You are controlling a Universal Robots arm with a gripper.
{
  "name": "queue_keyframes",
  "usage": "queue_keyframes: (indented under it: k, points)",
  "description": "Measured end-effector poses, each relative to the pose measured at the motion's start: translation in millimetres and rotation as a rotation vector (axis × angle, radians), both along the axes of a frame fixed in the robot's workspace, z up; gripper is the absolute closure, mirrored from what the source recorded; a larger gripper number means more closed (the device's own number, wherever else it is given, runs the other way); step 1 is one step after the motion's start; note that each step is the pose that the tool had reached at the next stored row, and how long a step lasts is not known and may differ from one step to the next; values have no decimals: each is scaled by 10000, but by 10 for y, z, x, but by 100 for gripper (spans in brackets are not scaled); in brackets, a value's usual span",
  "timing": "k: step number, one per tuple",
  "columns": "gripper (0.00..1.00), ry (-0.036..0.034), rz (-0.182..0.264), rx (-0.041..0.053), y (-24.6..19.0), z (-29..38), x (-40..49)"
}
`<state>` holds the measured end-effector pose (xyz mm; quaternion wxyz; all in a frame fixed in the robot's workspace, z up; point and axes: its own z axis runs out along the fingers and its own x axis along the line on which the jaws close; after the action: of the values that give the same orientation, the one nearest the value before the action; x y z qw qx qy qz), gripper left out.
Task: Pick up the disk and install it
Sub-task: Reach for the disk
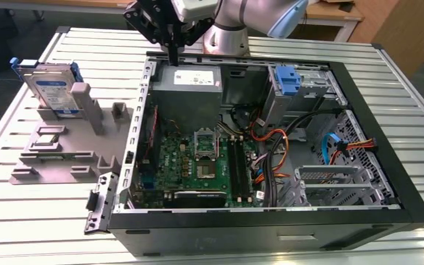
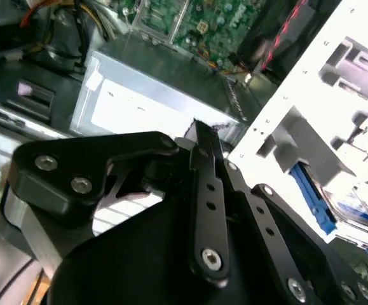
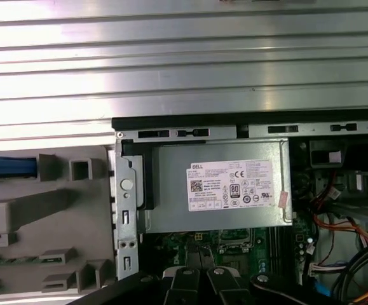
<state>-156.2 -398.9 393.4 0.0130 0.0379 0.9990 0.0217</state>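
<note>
Jaws stood pressed together at the end of the arm (image 1: 227,22), gripping nothing, their tips hanging just above the grey power supply box (image 1: 188,83) at the far end of the open computer case (image 1: 388,182); the first wrist view looked straight down on that box (image 3: 215,190) and its white sticker. Farther along the case sat the metal drive cage with its fixed blue bracket (image 1: 289,80). Outside the case, toward the exterior view's left, a grey holder (image 1: 57,149) lay on the slatted metal table (image 1: 20,221), and the disk (image 1: 53,91) stood upright in it on one edge, label facing outward, blue side rails running up its two narrow sides, well apart from the jaws. The disk looked stiff and metal-bodied, probably fairly heavy for its bulk, with smooth flat faces that could slide in a loose pinch. It would likely not bear knocks or a drop. The plastic rails seemed the weakest part and might flex or pop off if squeezed. The best hold appeared to be across the two broad faces near the upper edge, which rose free of the holder, with the pinch centred between the rails so that the disk would hang straight and not swing.
</note>
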Motion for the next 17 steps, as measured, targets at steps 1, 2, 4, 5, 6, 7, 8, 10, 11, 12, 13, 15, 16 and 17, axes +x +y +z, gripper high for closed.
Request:
queue_keyframes:
  k: [1,2,4,5,6,7,8,10,11,12,13,15,16,17]
  points:
    - [90,-1,1,1,0,0,-30]
    - [90,-2,1,2,0,-1,-47]
    - [90,-1,1,1,0,-1,-50]
    - [90,-1,2,1,0,-1,-50]
    - [90,-1,2,1,0,-1,-50]
    - [90,-1,1,1,0,-1,-54]
    - [90,0,1,1,0,0,-58]
    - [90,0,1,1,0,0,-59]
    - [90,-1,0,1,0,0,-59]
    - [90,-1,1,1,0,0,-59]
    - [90,0,1,1,0,0,-60]
    - [90,-1,1,1,0,0,-60]
    - [90,-1,1,1,0,0,-61]
    - [90,0,1,1,0,0,-61]
